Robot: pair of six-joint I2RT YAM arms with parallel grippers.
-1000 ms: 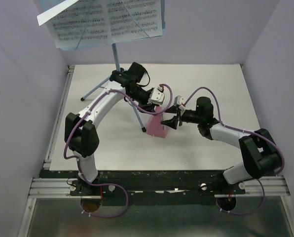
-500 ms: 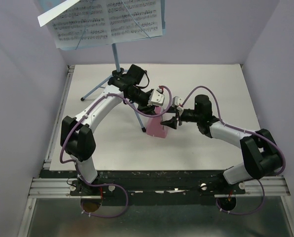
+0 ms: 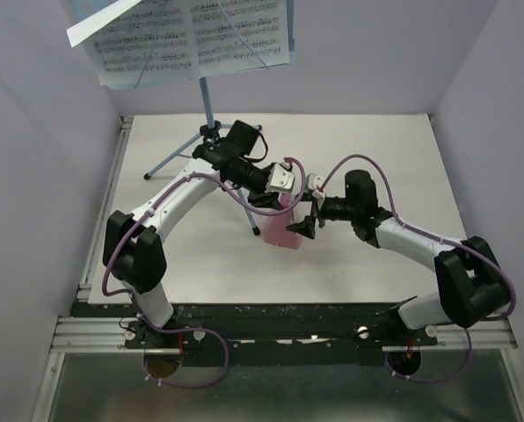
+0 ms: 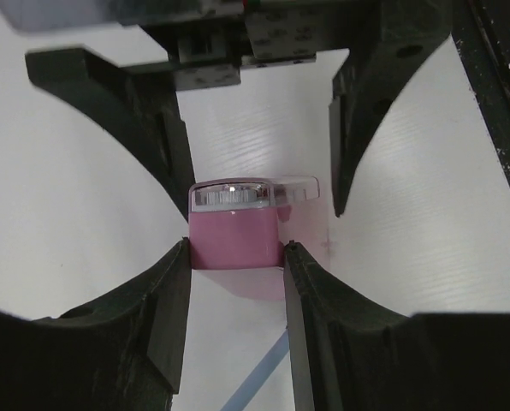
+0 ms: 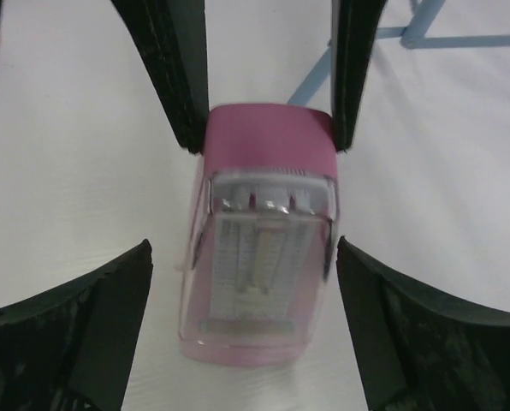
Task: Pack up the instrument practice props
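The small pink metronome (image 3: 280,232) stands on the white table just in front of the music stand's legs. My left gripper (image 4: 238,250) is shut on its narrow upper part (image 4: 235,240), one fingertip against each side. From the opposite side my right gripper (image 5: 245,248) straddles the metronome's clear-fronted body (image 5: 263,265), jaws open with a gap on each side. In the top view the left gripper (image 3: 280,195) comes from the back left and the right gripper (image 3: 304,216) from the right. At the back, the light-blue music stand (image 3: 207,97) carries the white sheet-music pages (image 3: 236,31).
A thin blue stand leg (image 3: 247,211) runs along the table right beside the metronome and shows below my left fingers (image 4: 255,381). Lilac walls close in the left, back and right. A black rail (image 3: 271,312) edges the table's near side.
The right gripper's jaws have spread a little wider around the metronome. The left arm's elbow has swung left and down, with its gripper still clamped on the metronome.
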